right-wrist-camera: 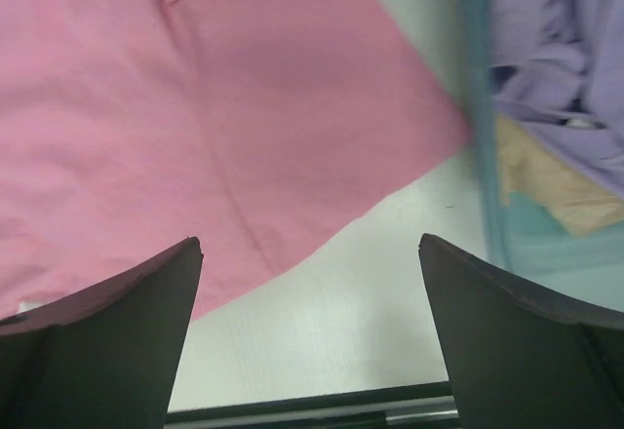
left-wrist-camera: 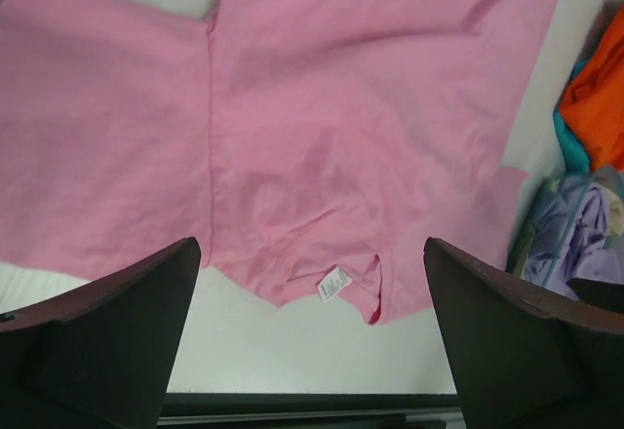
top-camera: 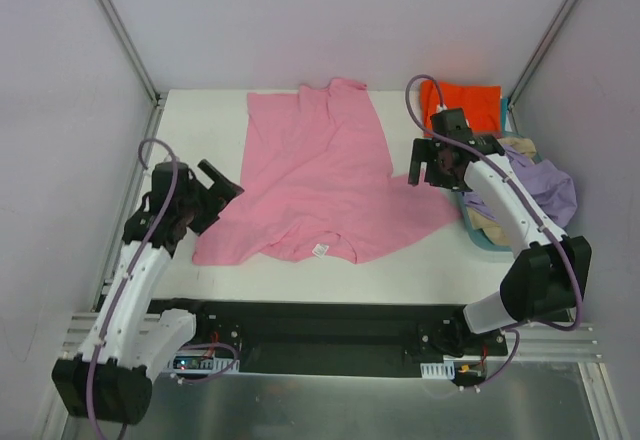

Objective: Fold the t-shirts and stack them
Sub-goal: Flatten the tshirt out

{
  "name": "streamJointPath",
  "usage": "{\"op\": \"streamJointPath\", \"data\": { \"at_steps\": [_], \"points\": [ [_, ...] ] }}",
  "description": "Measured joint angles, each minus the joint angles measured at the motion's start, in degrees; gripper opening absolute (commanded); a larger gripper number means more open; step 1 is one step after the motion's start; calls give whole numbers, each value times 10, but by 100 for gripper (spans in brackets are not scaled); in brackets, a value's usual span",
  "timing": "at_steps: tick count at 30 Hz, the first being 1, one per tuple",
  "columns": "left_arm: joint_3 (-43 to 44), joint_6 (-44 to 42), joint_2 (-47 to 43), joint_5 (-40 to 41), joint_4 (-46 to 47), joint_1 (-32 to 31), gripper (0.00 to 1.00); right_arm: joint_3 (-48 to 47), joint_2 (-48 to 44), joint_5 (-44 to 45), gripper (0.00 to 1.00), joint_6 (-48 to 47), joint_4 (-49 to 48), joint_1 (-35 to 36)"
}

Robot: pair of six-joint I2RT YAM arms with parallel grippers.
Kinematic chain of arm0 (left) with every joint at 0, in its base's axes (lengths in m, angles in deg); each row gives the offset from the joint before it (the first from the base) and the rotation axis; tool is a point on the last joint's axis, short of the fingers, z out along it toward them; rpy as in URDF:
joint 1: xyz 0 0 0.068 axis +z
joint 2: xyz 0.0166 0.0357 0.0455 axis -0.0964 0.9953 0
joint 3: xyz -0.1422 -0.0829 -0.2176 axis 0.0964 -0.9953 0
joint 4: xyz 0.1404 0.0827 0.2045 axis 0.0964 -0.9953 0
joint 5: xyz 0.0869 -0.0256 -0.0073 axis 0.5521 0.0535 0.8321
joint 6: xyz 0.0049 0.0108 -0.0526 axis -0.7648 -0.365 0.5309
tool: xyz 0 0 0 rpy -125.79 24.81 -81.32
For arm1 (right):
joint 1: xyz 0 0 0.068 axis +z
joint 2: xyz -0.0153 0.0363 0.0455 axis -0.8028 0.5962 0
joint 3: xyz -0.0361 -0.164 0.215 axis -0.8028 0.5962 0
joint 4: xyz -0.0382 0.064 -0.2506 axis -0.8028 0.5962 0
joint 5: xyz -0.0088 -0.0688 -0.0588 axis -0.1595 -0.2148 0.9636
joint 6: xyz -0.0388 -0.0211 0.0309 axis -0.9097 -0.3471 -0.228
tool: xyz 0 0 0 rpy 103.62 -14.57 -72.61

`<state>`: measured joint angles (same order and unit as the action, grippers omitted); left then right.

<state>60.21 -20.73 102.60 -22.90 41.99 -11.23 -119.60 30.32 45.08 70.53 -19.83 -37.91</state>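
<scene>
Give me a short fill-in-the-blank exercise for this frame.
The pink cloth t-shirt lies spread on the white table, collar toward the ___ edge.
The left end effector and right end effector both stand ___.
The lavender cloth t-shirt lies in the light blue plastic basket on the table's ___ side.
Missing: near, open, right.

Pink shirt unfolded flat mid-table, collar and tag at 6 o'clock; orange shirt, teal shirt, lavender shirt and beige shirt heaped at 2–3 o'clock.
</scene>
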Motion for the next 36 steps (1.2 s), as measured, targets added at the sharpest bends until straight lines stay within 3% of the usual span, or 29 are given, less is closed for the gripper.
{"op": "streamJointPath", "data": {
  "at_steps": [11,18,22,26,30,36],
  "points": [
    [253,-100,459,-58,113,-55,99,117,58,-148,97,68,-86,67],
    [290,-123,594,-90,127,-56,99,118,144,-120,97,80,-96,65],
    [243,-122,601,-86,136,-59,99,44,234,-97,97,71,-59,56],
    [157,-108,537,-80,173,-77,99,-74,310,-92,98,41,-35,45],
    [37,-62,435,-77,189,-160,99,-214,399,-94,98,-5,-10,39],
    [13,-42,393,-104,143,-309,100,-487,555,-126,97,-74,25,39]
  ]
}}
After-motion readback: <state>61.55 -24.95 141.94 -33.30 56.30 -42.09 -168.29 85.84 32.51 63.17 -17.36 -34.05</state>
